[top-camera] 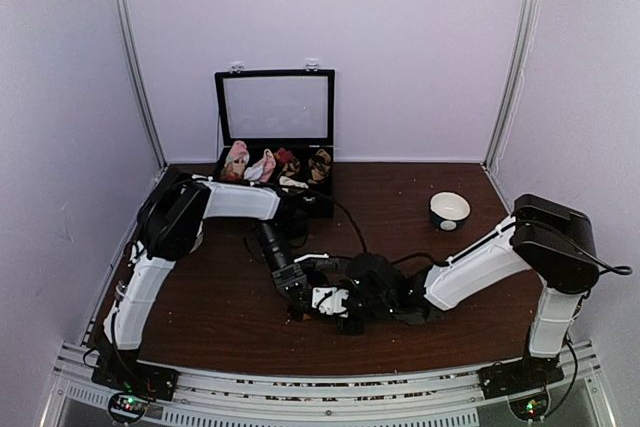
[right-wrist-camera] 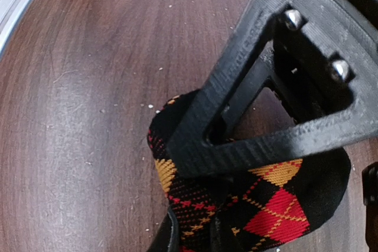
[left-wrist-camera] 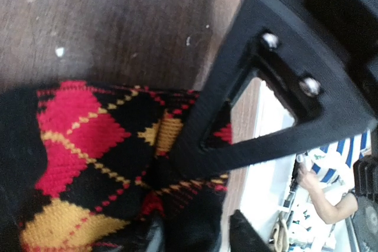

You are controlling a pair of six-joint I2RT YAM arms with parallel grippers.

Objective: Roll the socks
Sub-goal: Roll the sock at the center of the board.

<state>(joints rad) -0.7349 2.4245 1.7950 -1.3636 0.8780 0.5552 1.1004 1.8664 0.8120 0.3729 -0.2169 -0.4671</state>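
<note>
The right hand [right-wrist-camera: 177, 196] has soft fabric bunched between its fingers. It appears to be grasping a fold of the black knit argyle sock with red and orange diamonds [right-wrist-camera: 271, 210], most likely to pin that end so the roll cannot spring loose. The left hand [left-wrist-camera: 171, 196] comes at the same sock from the opposite side. One black finger [left-wrist-camera: 201, 146] lies across the diamond pattern, but I cannot tell from the pictures whether this hand is clamped on the knit or has let go of it.

The two hands meet almost nose to nose because rolling needs one end anchored while the other is turned. The sock lies under and between them as a crumpled lump rather than a tidy roll. It sits on the dark brown wooden surface [top-camera: 220, 317], near the front edge and about midway left to right. From above, the hands hide nearly all of it.

Well apart at the far side stands a black case with a clear raised lid [top-camera: 275, 107] holding pink, white and dark sock bundles [top-camera: 265, 164], probably where finished rolls go. To the far right sits a small dark bowl with a white inside [top-camera: 450, 209].
</note>
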